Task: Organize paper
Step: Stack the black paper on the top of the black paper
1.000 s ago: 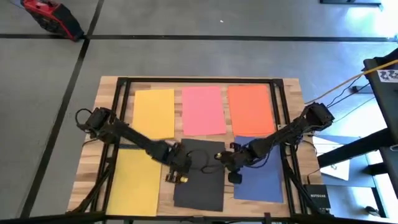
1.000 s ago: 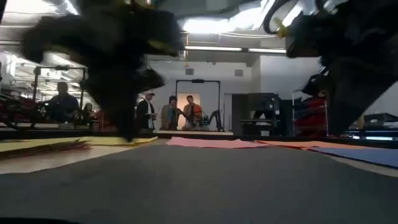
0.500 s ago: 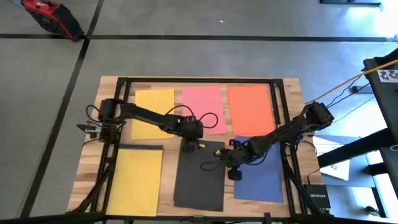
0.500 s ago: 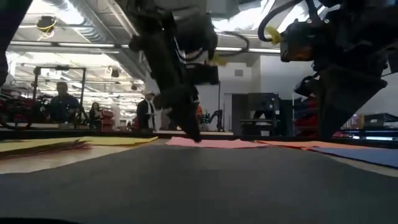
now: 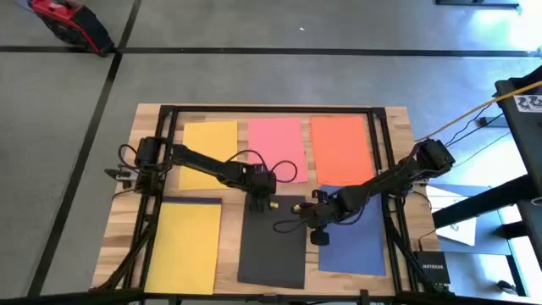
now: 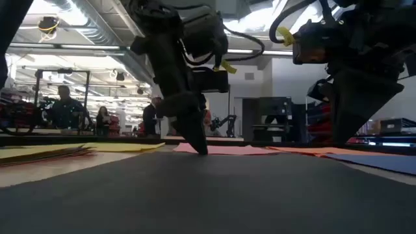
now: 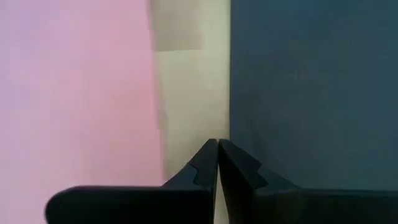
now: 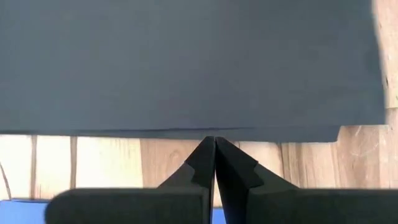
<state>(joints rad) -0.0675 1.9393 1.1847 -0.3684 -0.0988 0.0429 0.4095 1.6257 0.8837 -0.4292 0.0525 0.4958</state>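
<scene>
A black paper sheet [image 5: 271,246] lies flat on the wooden table [image 5: 398,127] at the near middle. Around it lie pink [image 5: 276,151], orange [image 5: 340,149], two yellow [image 5: 209,154] [image 5: 185,247] and blue [image 5: 354,241] sheets. My left gripper [image 5: 257,203] is shut, tips down at the black sheet's far edge near its left corner. My right gripper [image 5: 307,219] is shut and stands at the black sheet's right edge, over the wood strip beside the blue sheet. My left gripper points down with shut fingertips [image 7: 212,149] set on the wood strip right at the black sheet's far edge [image 7: 231,124]; I cannot tell whether it touches the paper. My right gripper points down with shut fingertips [image 8: 210,146] meeting the black sheet's right edge [image 8: 214,133], which lies flat.
A dark frame [image 5: 271,110] runs around the table's far and side edges. A dark strip [image 5: 191,201] shows along the far edge of the near yellow sheet. People stand in the room beyond the table [image 6: 156,117].
My left gripper has swung from about the middle of the black sheet's left edge toward the table's far edge, to the sheet's far edge, and has held there for the last half second. The sheets lie as before.
</scene>
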